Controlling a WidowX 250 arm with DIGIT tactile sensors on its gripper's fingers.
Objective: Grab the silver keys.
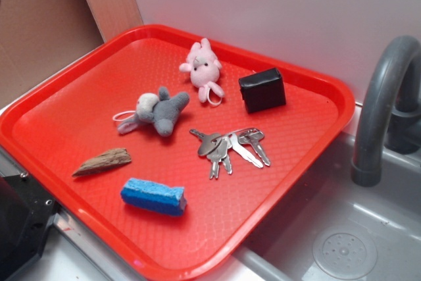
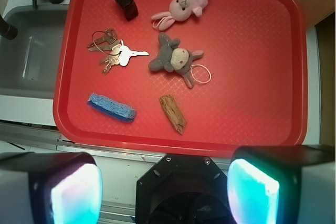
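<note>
I see the silver keys [image 2: 116, 52], flat metal fanned on a ring, on the textured red tray [image 2: 247, 124] ahead-left of my jaws. The gripper [image 2: 165, 192] stands wide open; a grey plush [image 2: 173, 59] lies just beside the keys.

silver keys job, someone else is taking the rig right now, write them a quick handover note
Gripper: open, empty, held high over the near edge of the red tray, fingers wide apart in the wrist view.

Silver keys: lying flat and fanned on the tray, on the side toward the grey sink. Around them: black box, grey plush toy, blue sponge. None of these touch the keys.

Done: nothing yet; the keys are untouched.

Left: move over the keys, descend, close on the bunch, lift. They lie flat, so the grasp will likely need to go down near the tray surface.
</note>
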